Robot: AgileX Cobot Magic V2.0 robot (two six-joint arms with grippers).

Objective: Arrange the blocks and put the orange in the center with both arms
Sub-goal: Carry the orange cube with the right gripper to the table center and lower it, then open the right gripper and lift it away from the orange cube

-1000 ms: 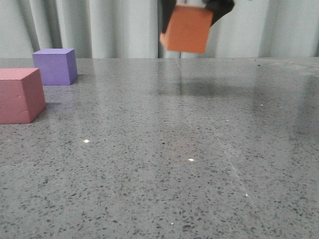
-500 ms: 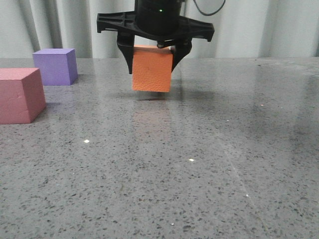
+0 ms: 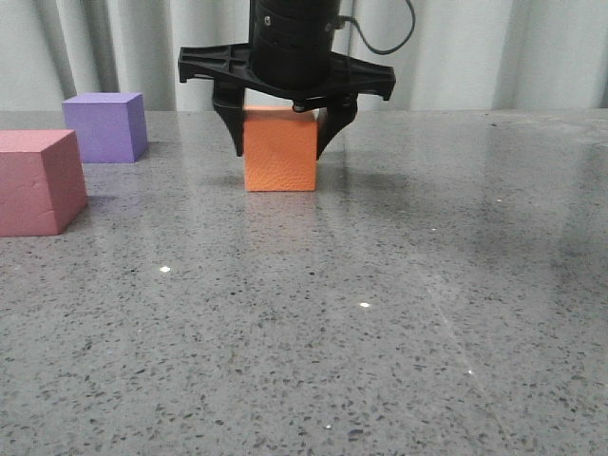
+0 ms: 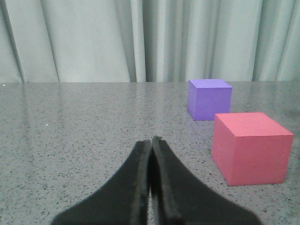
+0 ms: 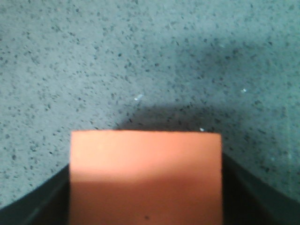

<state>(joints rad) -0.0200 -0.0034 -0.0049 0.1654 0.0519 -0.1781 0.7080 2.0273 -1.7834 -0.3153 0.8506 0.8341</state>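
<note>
The orange cube (image 3: 280, 150) stands on the grey speckled table (image 3: 399, 313), near the middle towards the back. My right gripper (image 3: 281, 154) comes down over it from above, with one finger against each side, opening to let it go. In the right wrist view the orange cube (image 5: 145, 173) fills the space between the fingers. The purple cube (image 3: 104, 126) stands at the back left, and the pinkish-red cube (image 3: 36, 180) stands in front of it at the left edge. My left gripper (image 4: 151, 140) is shut and empty, low over the table, left of the pinkish-red cube (image 4: 251, 147) and the purple cube (image 4: 209, 98).
A pale pleated curtain (image 3: 532, 52) hangs behind the table's far edge. A cable (image 3: 389, 38) loops from the right gripper's body.
The right gripper has brought the orange cube down from high up and a little leftward. The cube was tilted in the air and now sits level on the table.
</note>
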